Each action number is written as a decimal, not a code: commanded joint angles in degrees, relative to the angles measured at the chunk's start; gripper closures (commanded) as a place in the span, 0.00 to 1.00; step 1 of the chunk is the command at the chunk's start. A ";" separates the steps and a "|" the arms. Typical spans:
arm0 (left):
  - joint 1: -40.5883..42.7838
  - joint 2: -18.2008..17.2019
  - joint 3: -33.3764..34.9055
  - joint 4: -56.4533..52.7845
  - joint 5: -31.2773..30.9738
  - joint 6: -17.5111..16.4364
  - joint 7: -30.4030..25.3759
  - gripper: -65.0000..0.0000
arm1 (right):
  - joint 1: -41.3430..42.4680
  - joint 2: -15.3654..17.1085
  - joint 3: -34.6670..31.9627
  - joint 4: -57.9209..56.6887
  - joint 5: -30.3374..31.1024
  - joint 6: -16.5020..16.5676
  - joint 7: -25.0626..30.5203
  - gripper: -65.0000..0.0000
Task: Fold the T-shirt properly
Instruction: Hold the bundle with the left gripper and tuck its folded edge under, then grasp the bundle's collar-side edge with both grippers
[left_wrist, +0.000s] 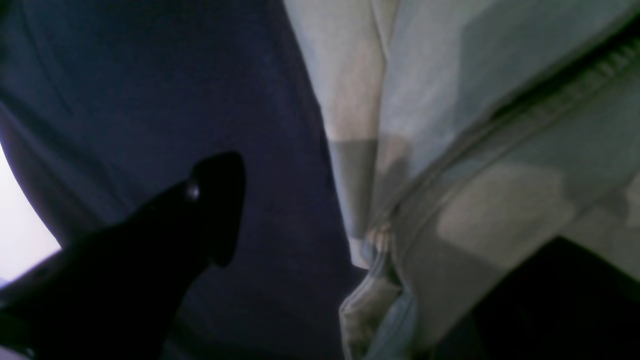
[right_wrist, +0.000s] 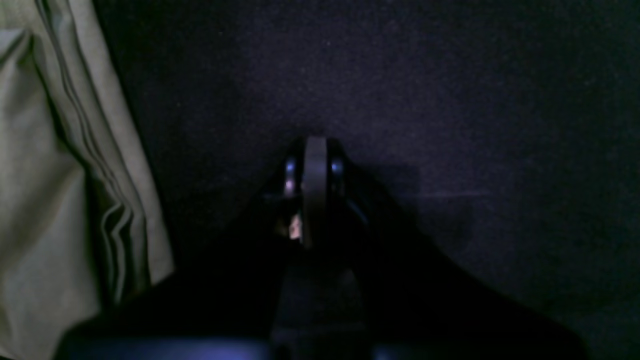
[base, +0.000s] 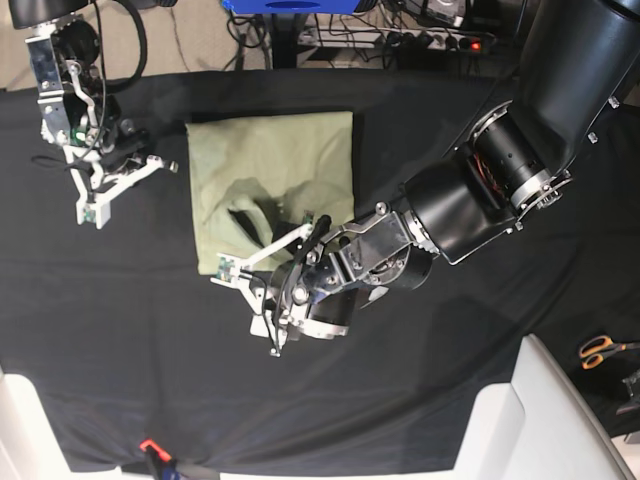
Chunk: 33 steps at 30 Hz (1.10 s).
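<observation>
The pale green T-shirt (base: 270, 170) lies folded into a rough rectangle on the black tablecloth (base: 450, 120), its near edge rumpled with a dark fold. My left gripper (base: 247, 302) hovers at that near edge, jaws spread wide and holding nothing. In the left wrist view one dark finger (left_wrist: 220, 200) is over the black cloth, and the T-shirt (left_wrist: 450, 100) with its ribbed hem fills the right side. My right gripper (base: 90, 210) sits to the left of the shirt, apart from it. In its wrist view the right gripper (right_wrist: 315, 150) is shut over bare cloth, with the T-shirt (right_wrist: 45, 175) at the left edge.
Orange-handled scissors (base: 600, 350) lie at the far right. A white panel (base: 540, 420) rises at the near right corner, and a small red object (base: 150, 447) lies at the front edge. Cables and a power strip (base: 420, 38) run behind the table.
</observation>
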 joint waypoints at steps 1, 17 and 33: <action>-1.76 0.42 -0.49 0.69 0.08 0.47 -0.21 0.30 | 0.27 0.69 0.08 0.68 0.09 0.26 0.71 0.99; -2.91 0.34 -0.40 -2.30 -13.46 0.47 4.01 0.30 | 0.09 0.78 -0.01 0.68 0.09 0.44 0.71 0.99; -3.44 0.42 -0.49 -4.32 -15.30 0.47 3.83 0.30 | -3.16 7.02 -15.66 19.14 0.44 5.80 0.36 0.98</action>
